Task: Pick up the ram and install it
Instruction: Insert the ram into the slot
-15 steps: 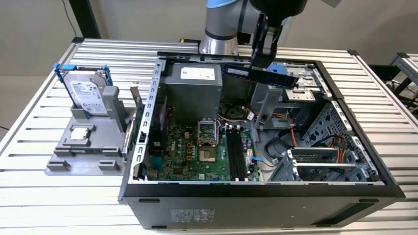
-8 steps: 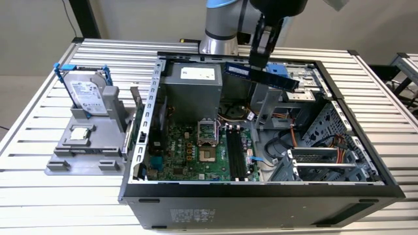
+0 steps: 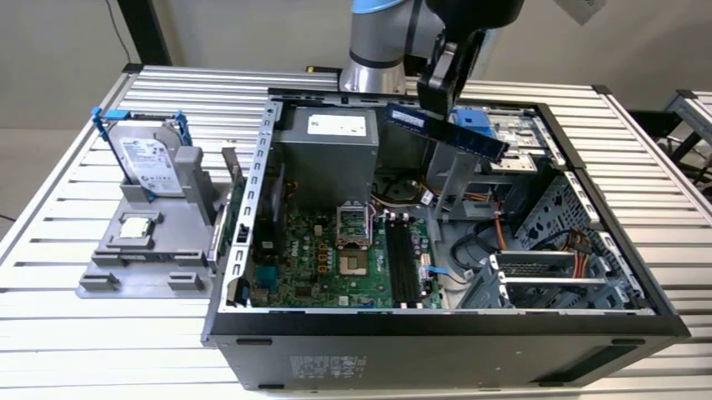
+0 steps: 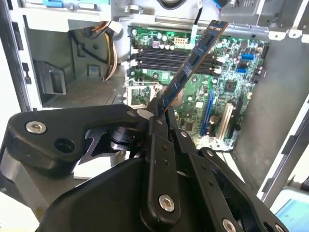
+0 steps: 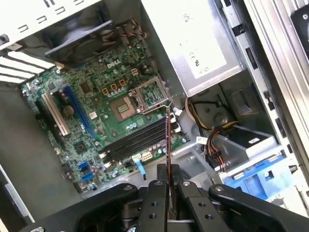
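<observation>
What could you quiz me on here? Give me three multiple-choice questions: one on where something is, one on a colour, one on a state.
1. Where is the ram? A) on the grey stand B) seated in a motherboard slot C) in the air above the open computer case
2. What colour is the hard drive's frame? A) blue B) red C) yellow
3. How do the jaws stand? A) open and empty B) shut on the ram C) shut on the hard drive
1 C: in the exterior view it hangs tilted over the case. 2 A: its edges show blue. 3 B: both wrist views show the stick pinched between them.
</observation>
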`<action>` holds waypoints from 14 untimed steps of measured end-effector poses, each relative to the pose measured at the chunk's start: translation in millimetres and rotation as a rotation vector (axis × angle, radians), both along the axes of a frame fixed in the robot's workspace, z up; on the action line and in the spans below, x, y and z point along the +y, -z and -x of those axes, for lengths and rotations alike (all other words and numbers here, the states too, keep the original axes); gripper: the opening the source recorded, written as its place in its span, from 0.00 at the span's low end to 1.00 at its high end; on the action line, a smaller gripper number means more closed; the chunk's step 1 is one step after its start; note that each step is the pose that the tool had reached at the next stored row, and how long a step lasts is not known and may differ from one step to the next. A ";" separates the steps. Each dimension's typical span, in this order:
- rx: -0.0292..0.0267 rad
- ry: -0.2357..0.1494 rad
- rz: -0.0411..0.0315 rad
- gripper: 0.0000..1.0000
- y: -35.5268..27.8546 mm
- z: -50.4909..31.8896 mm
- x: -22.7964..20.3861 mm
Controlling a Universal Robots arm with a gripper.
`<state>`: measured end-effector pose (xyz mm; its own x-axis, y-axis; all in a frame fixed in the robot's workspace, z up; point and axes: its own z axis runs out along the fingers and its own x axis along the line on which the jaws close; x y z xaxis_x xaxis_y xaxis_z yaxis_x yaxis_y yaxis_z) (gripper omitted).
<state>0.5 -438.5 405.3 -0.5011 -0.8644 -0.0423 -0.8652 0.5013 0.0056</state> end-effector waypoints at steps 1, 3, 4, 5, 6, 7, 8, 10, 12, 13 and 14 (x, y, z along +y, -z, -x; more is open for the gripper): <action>0.0000 0.018 0.0000 0.00 0.0 0.0 0.0; 0.0000 0.052 0.0000 0.00 0.0 0.0 0.0; 0.0000 0.071 0.0000 0.00 0.0 0.0 0.0; 0.0000 0.087 0.0001 0.00 0.0 0.0 0.0; 0.0000 0.105 0.0000 0.00 0.0 0.0 0.0; 0.0000 0.122 0.0001 0.00 0.0 0.0 0.0; 0.0000 0.139 0.0000 0.00 0.0 0.0 0.0; 0.0000 0.173 0.0001 0.00 0.0 0.0 0.0; 0.0000 0.208 0.0000 0.00 0.0 0.0 0.0; 0.0000 0.224 0.0000 0.00 0.0 0.0 0.0; 0.0000 0.241 0.0000 0.00 0.0 0.0 0.0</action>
<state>0.6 -438.5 405.3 -0.6927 -0.7200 -0.0423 -0.7208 0.6931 0.0056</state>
